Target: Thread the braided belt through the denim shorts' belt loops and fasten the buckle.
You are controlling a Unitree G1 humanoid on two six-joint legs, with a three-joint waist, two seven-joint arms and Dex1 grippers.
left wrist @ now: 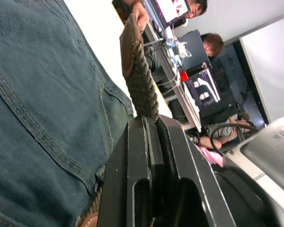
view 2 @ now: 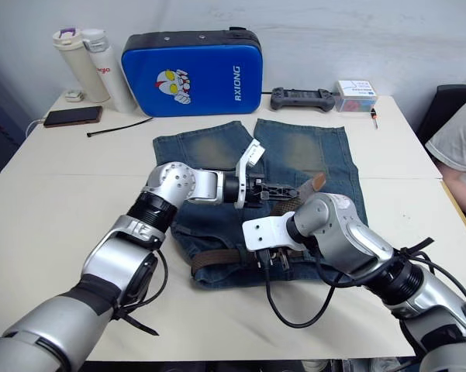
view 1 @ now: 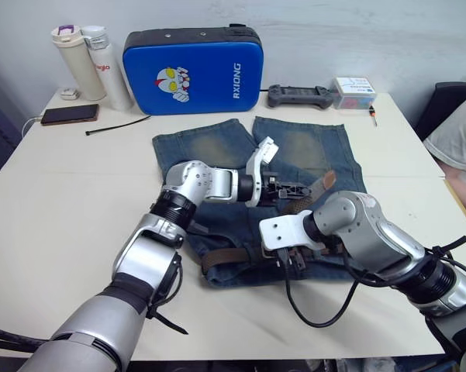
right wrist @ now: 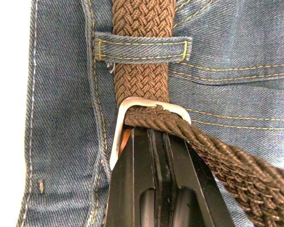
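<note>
The denim shorts (view 1: pixel 217 147) lie flat on the white table, waistband toward me. The braided belt (right wrist: pixel 142 80) runs under a belt loop (right wrist: pixel 142 48) and into the silver buckle (right wrist: pixel 132 100). My right gripper (right wrist: pixel 151 130) is shut on the buckle at the waistband (view 1: pixel 293 260). From there the strap rises to my left gripper (left wrist: pixel 149 120), which is shut on it a little above the shorts' middle (view 1: pixel 297 190). The tan leather tip (view 1: pixel 326 181) sticks out past the left fingers. More of the belt lies along the waistband (view 2: pixel 217 256).
At the back of the table stand a bright blue case (view 1: pixel 192 70) and two bottles (view 1: pixel 81 62). A phone (view 1: pixel 70 114), a thin black cable (view 1: pixel 116 125), a black controller (view 1: pixel 298 95) and a small box (view 1: pixel 355 91) lie nearby. A person (view 1: pixel 457 147) sits at the right edge.
</note>
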